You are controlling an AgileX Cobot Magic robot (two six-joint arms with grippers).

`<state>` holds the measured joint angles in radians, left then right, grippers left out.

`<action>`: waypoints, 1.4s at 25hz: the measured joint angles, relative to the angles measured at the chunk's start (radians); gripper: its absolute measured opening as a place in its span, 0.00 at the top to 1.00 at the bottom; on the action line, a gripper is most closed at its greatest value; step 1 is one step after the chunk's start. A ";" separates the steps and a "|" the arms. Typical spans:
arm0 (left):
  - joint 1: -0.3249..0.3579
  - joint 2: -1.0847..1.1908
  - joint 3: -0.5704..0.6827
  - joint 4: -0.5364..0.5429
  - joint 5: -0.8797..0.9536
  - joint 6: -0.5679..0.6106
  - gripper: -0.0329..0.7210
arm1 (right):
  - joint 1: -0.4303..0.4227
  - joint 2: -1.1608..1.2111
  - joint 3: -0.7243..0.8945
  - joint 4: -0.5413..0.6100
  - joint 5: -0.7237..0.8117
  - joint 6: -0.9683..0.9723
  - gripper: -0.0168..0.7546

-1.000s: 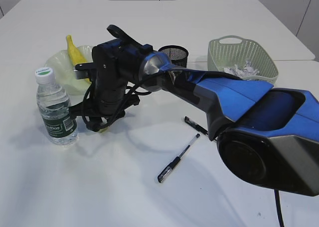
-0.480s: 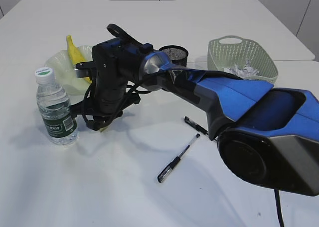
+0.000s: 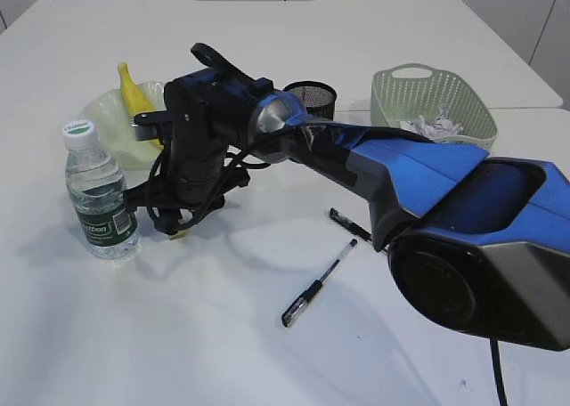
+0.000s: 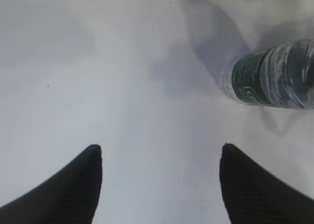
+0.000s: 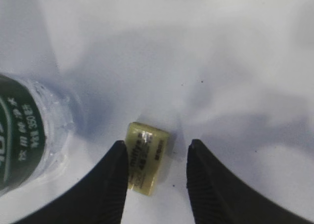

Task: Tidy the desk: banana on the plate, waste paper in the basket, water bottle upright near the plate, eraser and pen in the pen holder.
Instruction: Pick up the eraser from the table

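A small yellow eraser (image 5: 147, 157) lies on the white table between the jaws of my right gripper (image 5: 158, 142), which is open; the left jaw touches or nearly touches it. In the exterior view the right gripper (image 3: 174, 223) reaches across to the left, low over the eraser (image 3: 181, 234), beside the upright water bottle (image 3: 99, 197). The banana (image 3: 134, 93) lies on the pale green plate (image 3: 102, 121). A black pen (image 3: 319, 284) lies on the table. The mesh pen holder (image 3: 312, 97) stands behind the arm. My left gripper (image 4: 159, 148) is open and empty over bare table.
The green basket (image 3: 432, 103) at the back right holds white paper scraps (image 3: 432, 125). A short black piece (image 3: 349, 223) lies near the pen. The bottle shows in the left wrist view (image 4: 274, 79) and the right wrist view (image 5: 24, 130). The right arm spans the middle.
The right gripper has shifted only slightly over the eraser. Nothing else has moved.
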<state>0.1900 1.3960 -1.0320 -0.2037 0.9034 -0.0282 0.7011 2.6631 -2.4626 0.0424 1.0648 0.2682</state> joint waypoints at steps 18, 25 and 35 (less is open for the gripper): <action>0.000 0.000 0.000 0.000 0.000 0.000 0.26 | 0.000 0.000 0.000 0.065 -0.008 0.011 0.58; 0.000 0.000 0.000 0.000 0.000 0.000 0.26 | 0.000 0.009 0.000 0.033 -0.010 0.027 0.58; 0.000 0.000 0.000 0.000 0.000 0.000 0.26 | 0.038 0.011 -0.006 -0.130 0.056 0.099 0.58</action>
<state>0.1900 1.3960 -1.0320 -0.2037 0.9030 -0.0282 0.7395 2.6743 -2.4683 -0.0874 1.1209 0.3670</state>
